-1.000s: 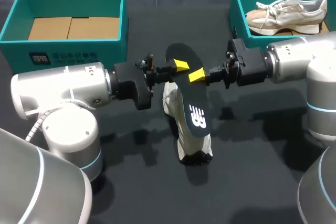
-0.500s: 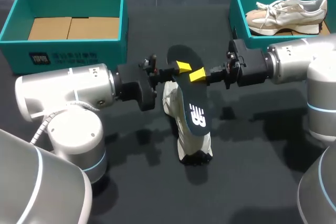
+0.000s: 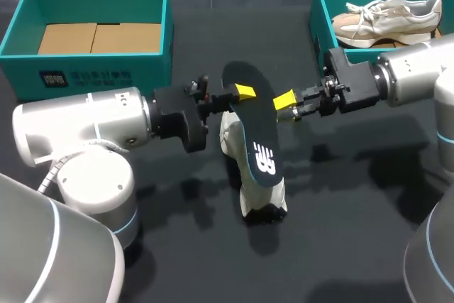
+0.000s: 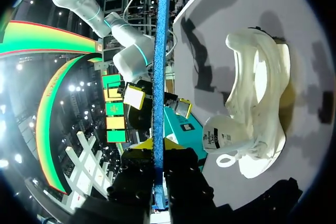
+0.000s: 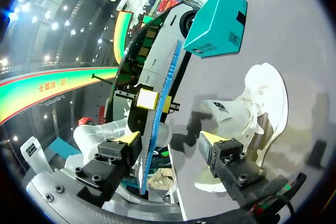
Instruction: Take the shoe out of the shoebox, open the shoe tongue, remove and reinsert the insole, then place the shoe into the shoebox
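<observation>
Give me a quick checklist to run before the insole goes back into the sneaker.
1. Left gripper shut on the insole: ok, its fingers clamp it from both sides.
2. Right gripper off the insole: ok, open and not touching it in the head view.
3. Sneaker standing on the table under the insole: ok.
4. Tongue folded clear of the opening: ok, judging by the left wrist view.
5. Insole lined up with the opening: cannot tell.
</observation>
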